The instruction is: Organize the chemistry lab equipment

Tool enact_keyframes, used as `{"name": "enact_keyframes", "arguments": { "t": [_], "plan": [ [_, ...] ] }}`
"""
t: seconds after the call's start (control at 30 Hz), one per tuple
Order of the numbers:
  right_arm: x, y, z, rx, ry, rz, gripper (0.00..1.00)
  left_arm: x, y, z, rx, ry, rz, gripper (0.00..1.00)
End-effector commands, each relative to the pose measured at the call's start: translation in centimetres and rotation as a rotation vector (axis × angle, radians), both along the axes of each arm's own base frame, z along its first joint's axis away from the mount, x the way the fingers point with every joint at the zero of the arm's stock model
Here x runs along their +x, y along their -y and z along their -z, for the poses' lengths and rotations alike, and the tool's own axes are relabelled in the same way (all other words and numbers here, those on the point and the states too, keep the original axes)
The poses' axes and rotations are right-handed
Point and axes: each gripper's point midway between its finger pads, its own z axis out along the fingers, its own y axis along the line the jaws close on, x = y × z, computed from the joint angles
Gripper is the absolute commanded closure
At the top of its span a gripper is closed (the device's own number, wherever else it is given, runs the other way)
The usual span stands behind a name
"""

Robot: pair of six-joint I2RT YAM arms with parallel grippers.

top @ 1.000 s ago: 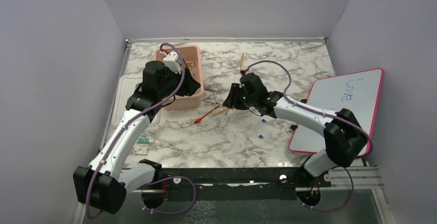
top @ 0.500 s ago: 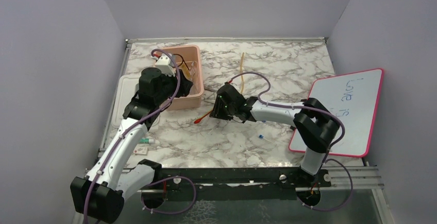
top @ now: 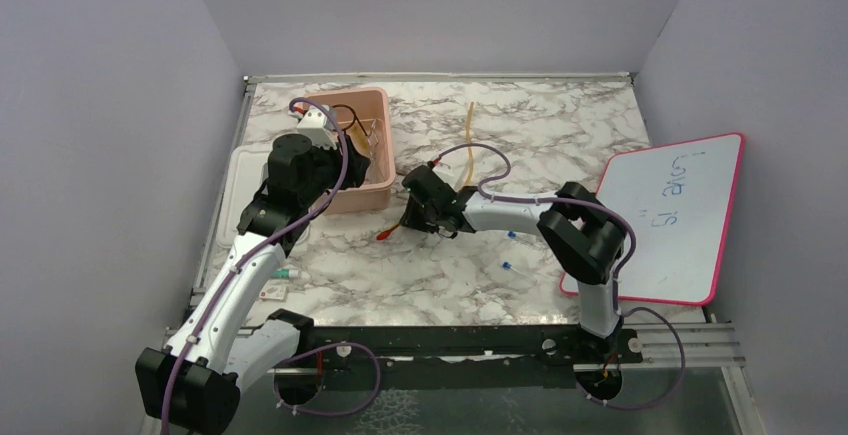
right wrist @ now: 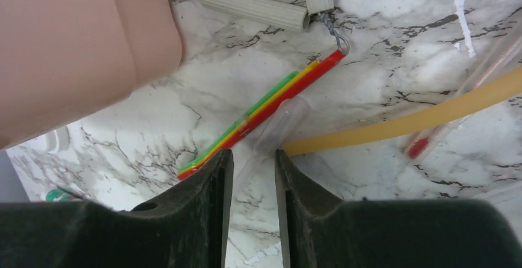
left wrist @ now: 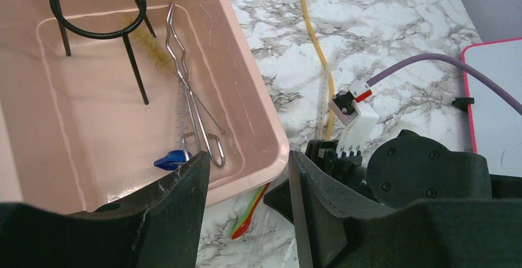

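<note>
The pink tub (left wrist: 271, 126) holds a black wire ring (left wrist: 98, 3), a small brush (left wrist: 151, 49), thin metal tongs (left wrist: 191, 95) and a blue piece (left wrist: 169, 159). My left gripper (left wrist: 246, 157) hangs open and empty above the tub's near right corner. My right gripper (right wrist: 252, 157) is low over the marble just right of the tub, jaws narrowly open. A clear plastic tube (right wrist: 274, 132) lies between its fingertips. Beside it lie the red-tipped striped stick (right wrist: 265, 108) and the long tan rubber tube (right wrist: 418, 117). Two tiny blue pieces (top: 509, 266) lie farther right.
A pink-framed whiteboard (top: 670, 215) leans at the right. The white lid (top: 238, 190) lies left of the tub. White ribbed cylinders on wire (right wrist: 252, 8) sit by the tub's corner. Small bits (top: 283, 273) lie near the left arm. The two grippers are close together.
My right arm has swung left from mid-table to the tub's corner, and its jaws have narrowed. The left gripper has drawn back a little over the tub.
</note>
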Motion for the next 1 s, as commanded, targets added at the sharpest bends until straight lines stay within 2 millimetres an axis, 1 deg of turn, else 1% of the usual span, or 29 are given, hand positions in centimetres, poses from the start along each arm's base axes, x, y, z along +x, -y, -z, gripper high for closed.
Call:
{"name": "enact_keyframes", "arguments": {
  "t": [0.0, 0.07, 0.2, 0.33, 0.4, 0.53, 0.67, 0.77, 0.8, 0.87, 0.97],
  "plan": [
    [0.3, 0.5, 0.9, -0.057, 0.003, 0.06, 0.67, 0.1, -0.3, -0.6, -0.001, 0.037, -0.024, 0.47],
    [0.5, 0.6, 1.1, -0.064, 0.008, 0.07, 0.71, 0.1, -0.3, -0.5, 0.001, 0.036, -0.021, 0.47],
    [0.8, 0.6, 1.2, -0.072, 0.017, 0.075, 0.84, 0.1, -0.3, -0.5, 0.001, 0.036, -0.024, 0.47],
    [1.1, 0.7, 0.1, -0.048, 0.053, 0.08, 0.93, 0.1, -0.2, -0.3, -0.001, 0.029, -0.02, 0.47],
    [1.2, 0.7, -0.8, -0.029, 0.078, 0.078, 0.95, 0.1, 0.0, -0.2, -0.007, 0.028, -0.011, 0.47],
    [1.3, 0.9, -3.1, 0.025, 0.131, 0.078, 0.99, -0.2, 0.8, 0.2, -0.035, 0.009, 0.025, 0.46],
    [1.1, 1.4, -5.6, 0.083, 0.193, 0.071, 0.99, -0.9, 2.0, 0.6, -0.082, -0.027, 0.086, 0.46],
    [1.0, 1.5, -7.8, 0.136, 0.247, 0.055, 0.99, -2.0, 3.8, 1.3, -0.136, -0.066, 0.186, 0.45],
    [0.9, 1.5, -9.0, 0.16, 0.268, 0.045, 0.99, -2.5, 4.3, 1.7, -0.157, -0.086, 0.218, 0.45],
    [0.5, 1.5, -10.5, 0.196, 0.294, 0.024, 0.99, -3.5, 5.7, 2.5, -0.202, -0.127, 0.3, 0.44],
    [0.0, 1.8, -12.9, 0.25, 0.341, -0.004, 0.99, -4.9, 7.2, 3.6, -0.259, -0.196, 0.399, 0.44]
  ]
}}
